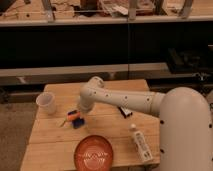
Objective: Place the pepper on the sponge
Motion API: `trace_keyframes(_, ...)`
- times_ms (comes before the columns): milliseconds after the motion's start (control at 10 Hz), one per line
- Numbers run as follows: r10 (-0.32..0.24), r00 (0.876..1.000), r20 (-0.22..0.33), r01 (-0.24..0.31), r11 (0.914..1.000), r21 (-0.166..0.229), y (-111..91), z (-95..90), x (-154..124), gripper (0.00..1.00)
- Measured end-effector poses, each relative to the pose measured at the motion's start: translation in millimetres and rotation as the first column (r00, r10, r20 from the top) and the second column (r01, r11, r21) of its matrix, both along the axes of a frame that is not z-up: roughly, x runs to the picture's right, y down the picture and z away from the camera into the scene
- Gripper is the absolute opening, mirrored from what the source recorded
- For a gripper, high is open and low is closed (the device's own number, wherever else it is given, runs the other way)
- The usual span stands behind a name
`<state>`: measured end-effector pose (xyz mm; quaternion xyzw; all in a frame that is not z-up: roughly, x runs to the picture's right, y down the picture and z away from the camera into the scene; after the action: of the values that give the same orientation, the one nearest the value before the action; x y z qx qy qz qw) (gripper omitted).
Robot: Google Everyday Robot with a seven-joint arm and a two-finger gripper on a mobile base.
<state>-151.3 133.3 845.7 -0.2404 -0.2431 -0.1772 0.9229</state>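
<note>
The blue sponge [77,122] lies on the wooden table [55,145], left of centre. The orange pepper [74,115] rests across the sponge's top edge, and a thin pale stem points down-left off the block. My gripper [82,113] comes down from the white arm's bend [92,89] and sits right at the pepper's right end, just above the sponge. The arm hides the gripper's tip.
A white cup [46,102] stands to the left of the sponge. An orange-red plate [93,153] sits at the table's front edge. A white bottle [141,145] lies at the front right, and a small dark object [125,111] lies beside the arm. Dark shelving runs behind the table.
</note>
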Motion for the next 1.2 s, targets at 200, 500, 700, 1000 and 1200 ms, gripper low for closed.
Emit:
trace_keyframes(200,-0.007,1.0,0.001,0.007,1.0,-0.003,2.4,1.1,-1.7,0.0)
trace_keyframes(500,-0.022,1.0,0.004,0.023,0.9997,-0.009,7.7,3.0,-6.5,0.1)
trace_keyframes(700,-0.026,1.0,0.005,0.026,0.9996,-0.012,8.3,3.4,-9.1,0.31)
trace_keyframes(1000,-0.027,1.0,0.001,0.027,0.9995,-0.016,8.6,4.8,-9.2,0.61)
trace_keyframes(1200,-0.027,1.0,0.0,0.027,0.9995,-0.018,9.2,5.3,-10.1,0.73)
